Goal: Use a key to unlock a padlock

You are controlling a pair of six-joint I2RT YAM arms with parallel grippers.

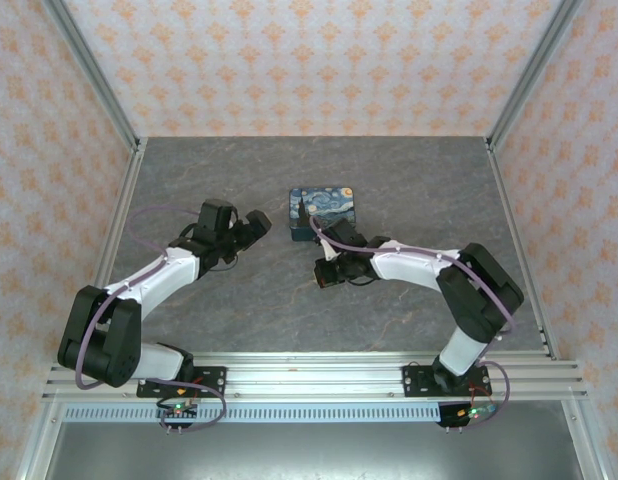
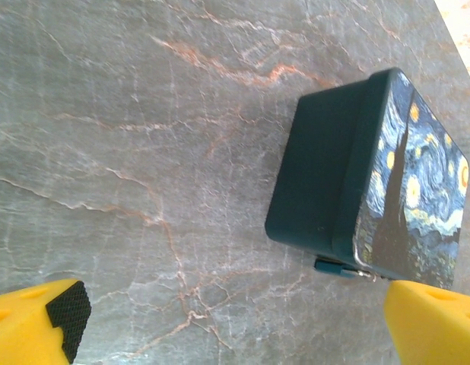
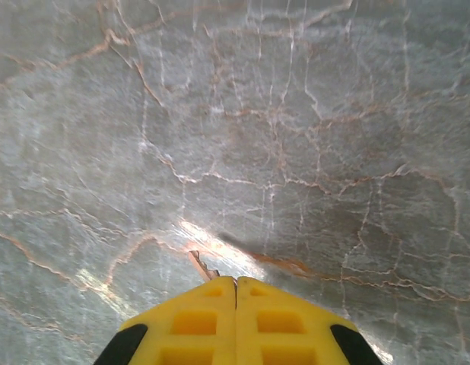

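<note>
Right end effector (image 3: 235, 284) pinches the key (image 3: 203, 266) (left end effector (image 2: 236, 318) gapes wide near the tin (image 2: 326, 175)).

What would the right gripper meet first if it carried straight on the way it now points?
The grey marbled table top. The right gripper, shut with a small jagged tip, probably the key, poking out, points down at it; how far off is unclear.

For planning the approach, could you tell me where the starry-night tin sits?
In the top view, the tin sits mid-table, just beyond the right tool and to the right of the left tool.
</note>
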